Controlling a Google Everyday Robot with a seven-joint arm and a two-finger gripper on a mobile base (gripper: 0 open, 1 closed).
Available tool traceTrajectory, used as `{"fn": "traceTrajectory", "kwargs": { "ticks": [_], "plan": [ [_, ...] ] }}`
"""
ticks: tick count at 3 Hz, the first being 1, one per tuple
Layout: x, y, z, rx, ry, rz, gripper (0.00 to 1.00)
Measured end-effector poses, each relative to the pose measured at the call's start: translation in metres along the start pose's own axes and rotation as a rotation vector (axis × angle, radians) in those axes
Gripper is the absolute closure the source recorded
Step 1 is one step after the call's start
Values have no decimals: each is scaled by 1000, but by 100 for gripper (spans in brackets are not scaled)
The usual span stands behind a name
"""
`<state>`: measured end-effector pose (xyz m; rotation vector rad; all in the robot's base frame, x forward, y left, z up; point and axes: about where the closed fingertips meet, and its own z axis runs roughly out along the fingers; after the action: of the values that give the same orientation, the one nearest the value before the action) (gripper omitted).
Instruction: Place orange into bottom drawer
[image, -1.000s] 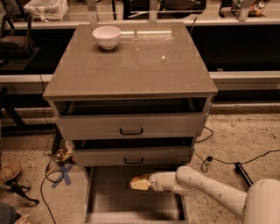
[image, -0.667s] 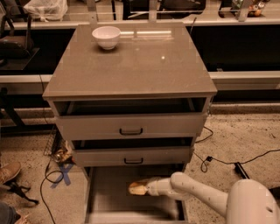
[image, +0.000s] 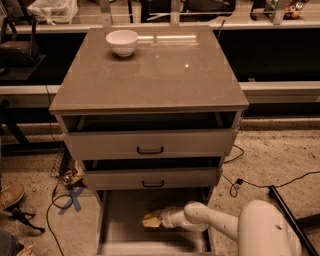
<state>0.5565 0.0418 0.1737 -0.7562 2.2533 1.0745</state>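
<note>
Cabinet (image: 150, 145) with three drawers set mid-room. Worktop (image: 150, 85) grey-brown, glossy, light spot reflected right of middle. White bowl (image: 122, 42) placed at worktop's back left. Floor (image: 280, 155) pale, speckled. Black cables (image: 248, 179) trailed right of cabinet, blue tape cross (image: 74, 199) stuck at left. Pale ledge (image: 282, 90) run behind cabinet, dark recess above it. White bag (image: 52, 9) laid top left. Lighting dim, warm. Hand (image: 150, 220) seen low inside bottom drawer (image: 122, 227).
</note>
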Motion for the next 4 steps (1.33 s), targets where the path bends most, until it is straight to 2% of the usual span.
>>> {"fn": "traceTrajectory", "kwargs": {
  "ticks": [1,3,4],
  "plan": [
    [5,-7,14,55,34,-37,51],
    [6,-14,22,110,62,-66,5],
    [3,-16,6,137,29,-64,0]
  ]
}}
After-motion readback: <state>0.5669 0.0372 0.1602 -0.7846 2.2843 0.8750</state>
